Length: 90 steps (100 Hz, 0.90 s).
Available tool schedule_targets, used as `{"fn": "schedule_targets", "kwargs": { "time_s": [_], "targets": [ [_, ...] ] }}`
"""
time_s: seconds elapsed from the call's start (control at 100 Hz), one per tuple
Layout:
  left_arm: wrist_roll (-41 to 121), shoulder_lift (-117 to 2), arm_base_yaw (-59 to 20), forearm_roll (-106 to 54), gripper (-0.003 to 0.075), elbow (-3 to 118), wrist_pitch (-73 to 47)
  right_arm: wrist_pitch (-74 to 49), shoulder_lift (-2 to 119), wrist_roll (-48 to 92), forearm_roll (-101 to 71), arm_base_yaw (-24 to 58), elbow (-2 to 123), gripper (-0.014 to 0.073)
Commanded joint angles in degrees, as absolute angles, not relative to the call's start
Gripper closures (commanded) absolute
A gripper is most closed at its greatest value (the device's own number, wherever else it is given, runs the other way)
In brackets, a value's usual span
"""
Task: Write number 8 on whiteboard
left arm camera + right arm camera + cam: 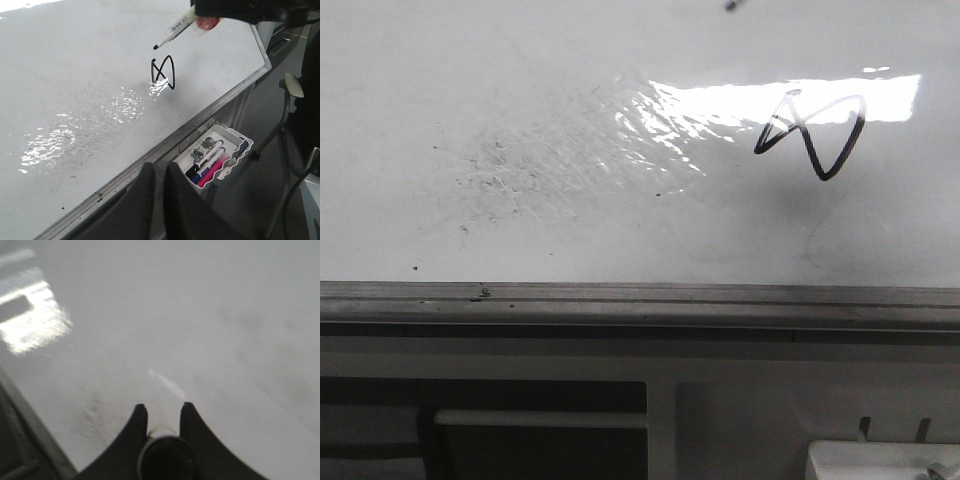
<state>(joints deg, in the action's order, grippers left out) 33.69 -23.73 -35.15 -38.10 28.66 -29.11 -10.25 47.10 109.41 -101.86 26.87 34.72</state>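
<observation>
The whiteboard (pixel 520 200) is glossy white, with glare and faint grey smudges. The number 8 (pixel 810 135) is a thin black angular figure on its right part. It also shows in the left wrist view (pixel 163 72). My right gripper (pixel 162 409) is shut on a white marker (pixel 175 29), whose dark rear end (pixel 165 457) sits between the fingers. The marker's black tip (pixel 155 47) hangs a little away from the figure, not touching it. My left gripper (pixel 156 172) is shut and empty, out of the front view.
A white tray (pixel 235 137) hangs below the rail and holds black, blue and pink markers (pixel 207 162) and small clips. Its corner shows in the front view (pixel 880 458). The grey rail (pixel 640 297) runs along the board's near edge. A chair (pixel 295 100) stands beyond the board.
</observation>
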Motion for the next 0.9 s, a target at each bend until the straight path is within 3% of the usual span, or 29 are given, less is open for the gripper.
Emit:
{"fn": "schedule_targets", "kwargs": {
  "time_s": [0.0,0.1,0.17,0.34,0.51,0.74,0.89],
  "targets": [
    [33.5,-24.2,-35.0,-40.2,0.054,30.2,-26.5,-21.6,44.8,106.6,-101.4,26.8,36.6,0.0639],
    [33.5,-25.7,-35.0,-41.3,0.0334,30.2,-27.2,-30.1,45.1,102.2,-95.2,26.8,36.5,0.0639],
    [35.9,-28.1,-35.0,-43.8,0.0274,30.2,-29.5,-35.3,46.3,97.3,-87.8,26.8,36.5,0.0638],
    [60.8,-36.3,-35.0,-61.1,0.028,30.2,-37.6,-44.7,48.5,88.5,-72.0,26.8,36.5,0.0639],
    [81.8,-44.7,-35.0,-74.4,0.028,30.4,-41.8,-46.1,48.5,88.5,-70.3,26.8,36.5,0.0638],
    [89.2,-55.8,-36.4,-77.5,0.028,34.5,-46.7,-46.3,48.5,88.5,-70.3,26.8,36.5,0.0639],
    [92.7,-61.6,-42.7,-77.5,0.028,38.7,-45.2,-46.5,48.5,88.5,-70.3,26.8,36.6,0.0638]
  ]
}}
